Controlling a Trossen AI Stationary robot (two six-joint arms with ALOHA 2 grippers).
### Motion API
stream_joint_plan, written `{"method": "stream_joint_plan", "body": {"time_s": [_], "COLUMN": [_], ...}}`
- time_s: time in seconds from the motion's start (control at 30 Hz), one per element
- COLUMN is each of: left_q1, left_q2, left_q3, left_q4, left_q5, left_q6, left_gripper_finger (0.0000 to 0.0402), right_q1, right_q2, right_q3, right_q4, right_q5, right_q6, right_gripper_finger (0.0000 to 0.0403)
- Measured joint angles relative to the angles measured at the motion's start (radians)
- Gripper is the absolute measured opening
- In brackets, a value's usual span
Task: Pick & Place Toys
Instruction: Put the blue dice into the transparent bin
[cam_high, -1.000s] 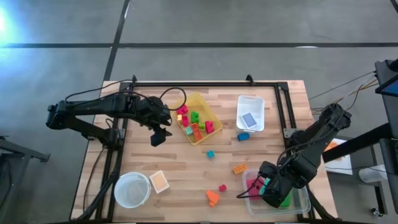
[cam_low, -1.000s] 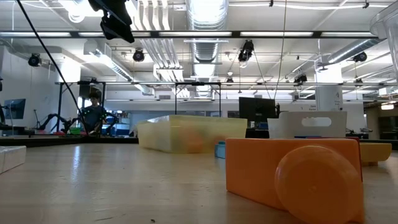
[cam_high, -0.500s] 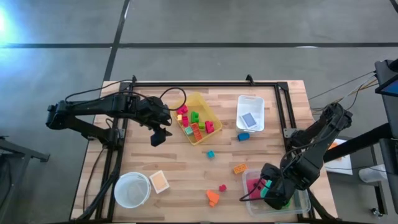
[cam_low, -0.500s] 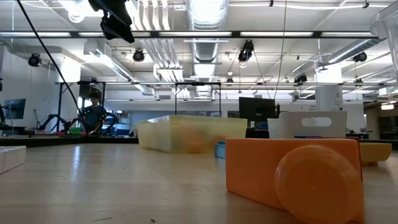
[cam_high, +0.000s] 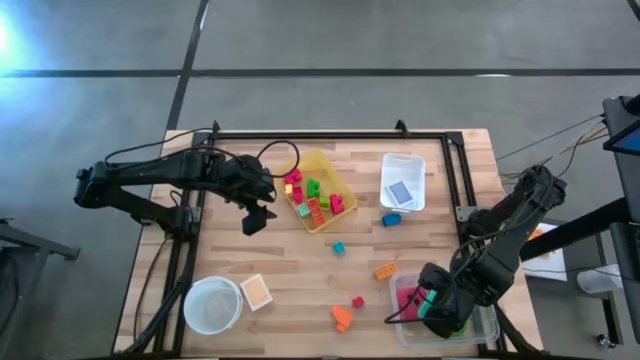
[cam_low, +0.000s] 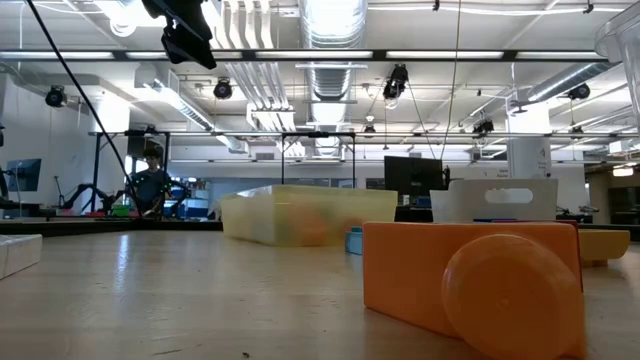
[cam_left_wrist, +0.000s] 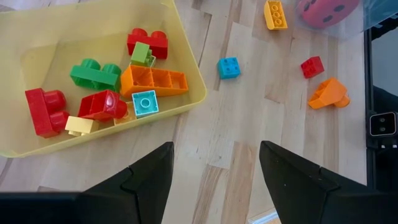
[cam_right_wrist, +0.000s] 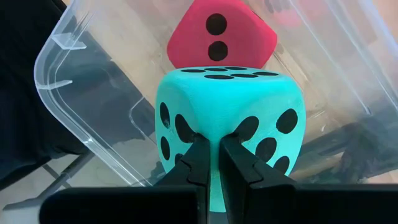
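My left gripper hangs above the bare wood just beside the yellow bin, fingers spread wide and holding nothing; from its wrist camera I look down on that bin's blocks and, beyond its rim, a blue block, a red block and an orange piece loose on the table. Further right in the high view an orange block lies near the clear bin, and a blue one sits just below the white bin. My right gripper is down over the clear bin, fingers pinched into the face of the teal die, which sits above the bin's floor with the red die just behind it. I judge this the placing step for the teal die: the next move calls for lowering it that last bit, letting the fingers part, and lifting straight up so the soft die is not dragged out with them. After that the scattered blocks between the bins remain. Against the frame a second ago, the right gripper has shifted slightly further over the clear bin; over the last half second nothing has moved, and the left arm has stayed where it was throughout.
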Motion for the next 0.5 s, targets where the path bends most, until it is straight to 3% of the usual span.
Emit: {"method": "stream_joint_plan", "body": {"time_s": [0.27,0.5], "left_q1": [-0.001,-0.001], "left_q2": [0.0,0.0], "left_q3": [0.0,0.0], "left_q4": [0.0,0.0], "left_q5": [0.0,0.0], "left_q6": [0.0,0.0], "left_gripper_finger": [0.024,0.024], "right_q1": [0.0,0.0], "right_q2": [0.0,0.0], "right_q3": [0.0,0.0], "right_q4": [0.001,0.009], "right_q5": [0.0,-0.001], "right_q6": [0.022,0.067], "right_gripper_finger": [0.0014,0.0103]}}
